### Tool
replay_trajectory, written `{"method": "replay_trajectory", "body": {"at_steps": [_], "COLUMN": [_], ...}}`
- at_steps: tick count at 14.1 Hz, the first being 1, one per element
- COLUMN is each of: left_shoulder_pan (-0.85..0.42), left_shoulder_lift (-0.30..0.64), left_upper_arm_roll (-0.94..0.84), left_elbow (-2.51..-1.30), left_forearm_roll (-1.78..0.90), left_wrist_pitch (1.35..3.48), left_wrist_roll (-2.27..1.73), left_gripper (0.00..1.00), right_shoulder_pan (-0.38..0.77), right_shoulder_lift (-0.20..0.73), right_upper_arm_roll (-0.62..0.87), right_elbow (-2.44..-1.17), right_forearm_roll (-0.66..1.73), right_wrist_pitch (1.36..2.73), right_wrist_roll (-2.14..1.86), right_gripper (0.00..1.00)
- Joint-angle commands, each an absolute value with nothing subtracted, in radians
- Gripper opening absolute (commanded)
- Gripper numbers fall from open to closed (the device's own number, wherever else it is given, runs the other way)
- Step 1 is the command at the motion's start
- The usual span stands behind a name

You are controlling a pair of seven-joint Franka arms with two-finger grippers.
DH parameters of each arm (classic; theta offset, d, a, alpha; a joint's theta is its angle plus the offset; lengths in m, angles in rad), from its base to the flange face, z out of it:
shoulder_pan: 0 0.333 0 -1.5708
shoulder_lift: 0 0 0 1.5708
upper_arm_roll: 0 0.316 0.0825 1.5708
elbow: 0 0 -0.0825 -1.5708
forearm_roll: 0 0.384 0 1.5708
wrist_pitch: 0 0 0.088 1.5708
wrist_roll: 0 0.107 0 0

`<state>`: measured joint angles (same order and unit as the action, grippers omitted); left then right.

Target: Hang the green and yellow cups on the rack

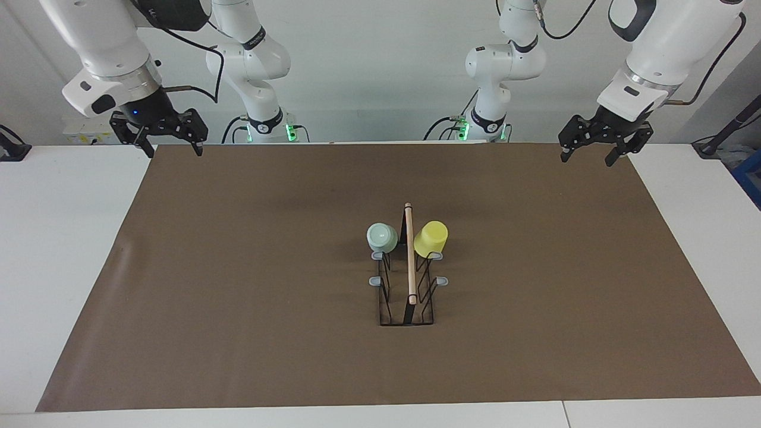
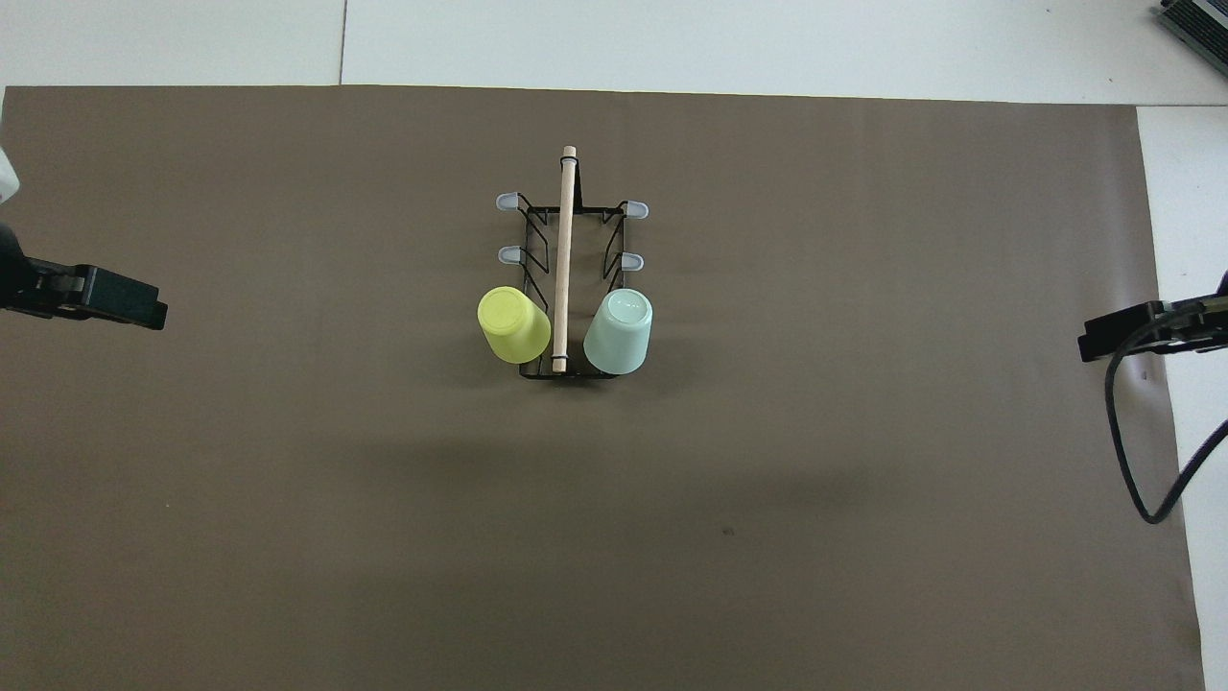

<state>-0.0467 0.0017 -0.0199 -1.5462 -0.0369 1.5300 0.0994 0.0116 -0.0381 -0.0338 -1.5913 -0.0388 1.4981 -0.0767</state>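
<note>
At the centre of the frame, my rack (image 1: 406,279) carries both cups on its pegs nearest the robots: green cup (image 1: 381,237) and yellow cup (image 1: 430,239). Left gripper (image 1: 585,151), upper right, and right gripper (image 1: 171,147), upper left, hang empty, fingers apart. I judge the hanging done; next, just park both arms.

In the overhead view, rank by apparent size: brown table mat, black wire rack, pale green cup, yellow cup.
1. Brown table mat, by far the largest.
2. Black wire rack with wooden rod.
3. Pale mint green plastic cup and bright yellow plastic cup: they look alike in size, so no ranking between them.
</note>
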Motion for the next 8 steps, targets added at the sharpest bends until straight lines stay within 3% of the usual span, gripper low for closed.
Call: {"method": "replay_trajectory", "body": {"at_steps": [1,8], "left_shoulder_pan": [-0.034,-0.028], "left_shoulder_lift": [-0.037,-0.037], "left_upper_arm_roll": [-0.026,-0.026], "left_elbow": [-1.594,-1.597], "left_forearm_roll": [-0.044,-0.014], "left_wrist_pitch": [1.534,1.554], "left_wrist_roll": [0.084,0.094], "left_gripper": [1.00,1.00], "right_shoulder_pan": [-0.005,0.006], "right_shoulder_lift": [-0.037,-0.055], "right_upper_arm_roll": [-0.026,-0.023], "right_elbow": [-1.583,-1.617], "right_forearm_roll": [0.000,-0.003], "right_wrist_pitch": [1.488,1.502], "right_wrist_roll": [-0.045,-0.026], "right_gripper": [1.00,1.00]}}
